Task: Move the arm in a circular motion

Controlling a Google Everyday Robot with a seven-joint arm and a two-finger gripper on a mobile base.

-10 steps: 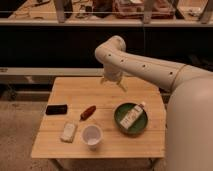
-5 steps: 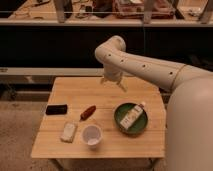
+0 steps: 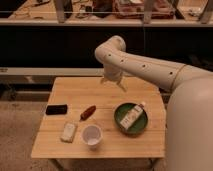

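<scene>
**Arm poised over the surface during a circular sweep: progress unreadable from one pose**

Shows the arm (image 3: 150, 70) entering from the right, rising to a rounded elbow near the top centre and turning downward to end in the claw (image 3: 114, 83). Places the claw above the far middle of the wooden surface (image 3: 75, 95), apart from everything lying on it. Carries nothing visible; state of the claw: apart.

Progress: offers a single pose, hence no trace of a path. Judged as somewhere along the circle, with no means of dividing the part done from the part remaining. Gives no start or end mark to measure against. Probably calls for a sweep over the far half of the surface, high enough to clear the low things beneath.

Nearer the camera, untouched: a flat black object (image 3: 56, 109) at the left, a reddish-brown oblong item (image 3: 88, 112) near the centre, a pale packet (image 3: 69, 132) and a white cup (image 3: 92, 135) at the front, a green bowl (image 3: 116, 119) at the right with a white bottle (image 3: 132, 118) lying in it.

Hidden or unclear: cuts off the root of the arm at the right edge, merged there with a large cream-white body (image 3: 192, 127) filling the lower right corner. Leaves the black object, the oblong item and the packet unidentified. Loses the shelving (image 3: 100, 22) behind the surface in shadow and clutter.
</scene>
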